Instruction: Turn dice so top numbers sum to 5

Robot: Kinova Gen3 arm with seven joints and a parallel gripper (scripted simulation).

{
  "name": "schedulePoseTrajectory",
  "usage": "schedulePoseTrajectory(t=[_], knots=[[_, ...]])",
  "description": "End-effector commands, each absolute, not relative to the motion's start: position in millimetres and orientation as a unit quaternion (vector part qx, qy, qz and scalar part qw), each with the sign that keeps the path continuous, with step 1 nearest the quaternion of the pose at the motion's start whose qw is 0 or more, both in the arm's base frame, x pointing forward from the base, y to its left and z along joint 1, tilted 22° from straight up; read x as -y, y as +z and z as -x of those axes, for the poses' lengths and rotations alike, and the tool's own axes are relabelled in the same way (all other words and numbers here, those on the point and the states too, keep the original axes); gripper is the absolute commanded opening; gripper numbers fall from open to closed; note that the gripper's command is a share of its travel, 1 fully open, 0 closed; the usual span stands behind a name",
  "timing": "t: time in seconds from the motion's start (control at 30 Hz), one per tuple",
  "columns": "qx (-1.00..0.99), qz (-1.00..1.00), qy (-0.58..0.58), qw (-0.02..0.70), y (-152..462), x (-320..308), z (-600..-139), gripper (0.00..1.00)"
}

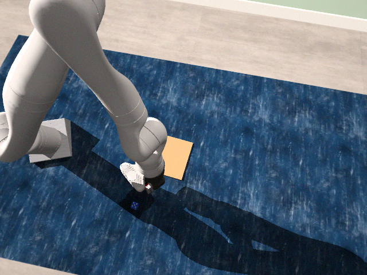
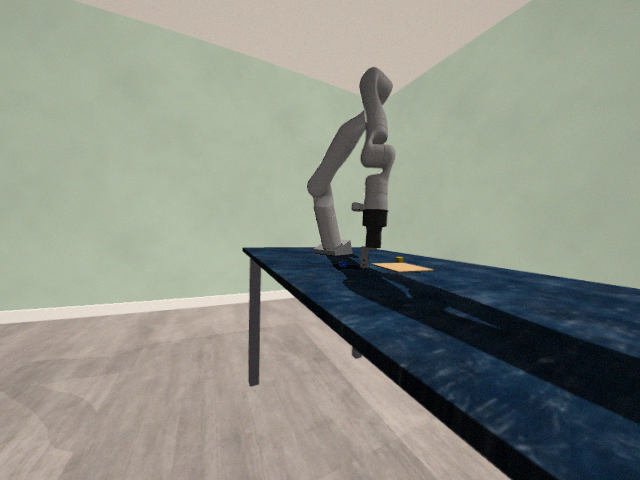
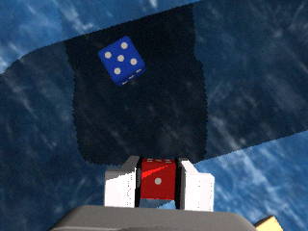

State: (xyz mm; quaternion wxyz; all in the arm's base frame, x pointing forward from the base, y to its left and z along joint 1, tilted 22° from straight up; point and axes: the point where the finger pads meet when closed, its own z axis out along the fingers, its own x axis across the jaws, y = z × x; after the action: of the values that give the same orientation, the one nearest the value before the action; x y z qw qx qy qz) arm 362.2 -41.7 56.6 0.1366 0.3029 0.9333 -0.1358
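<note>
My gripper (image 2: pixel 364 264) (image 3: pixel 158 174) points down at the table. It is shut on the red die (image 3: pixel 158 191), with a finger against each of two sides; one pip shows on its upper face. The blue die (image 1: pixel 135 205) (image 2: pixel 342 264) (image 3: pixel 120 58) lies flat on the table off the mat, in the arm's shadow, with five on top. The orange mat (image 1: pixel 179 158) (image 2: pixel 403 267) (image 3: pixel 270 225) lies flat, partly hidden by the arm in the top view. A yellow die (image 2: pixel 399 259) shows at the mat's far edge; its top number and whether it is on the mat cannot be told.
The arm's base (image 1: pixel 65 138) (image 2: pixel 333 249) stands on the blue table (image 1: pixel 266 148) (image 2: pixel 465 304). The wrist overhangs part of the mat in the top view. The blue die is a short way from the fingers, on the side away from the mat.
</note>
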Motion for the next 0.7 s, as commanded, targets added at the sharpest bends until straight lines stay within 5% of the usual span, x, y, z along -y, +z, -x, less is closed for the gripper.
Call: schedulePoseTrajectory(t=[0.0,0.67], knots=[[-0.933,-0.303,-0.135,0.137,57,41,-363,0.40],[-0.933,-0.303,-0.135,0.137,103,25,-354,0.40]])
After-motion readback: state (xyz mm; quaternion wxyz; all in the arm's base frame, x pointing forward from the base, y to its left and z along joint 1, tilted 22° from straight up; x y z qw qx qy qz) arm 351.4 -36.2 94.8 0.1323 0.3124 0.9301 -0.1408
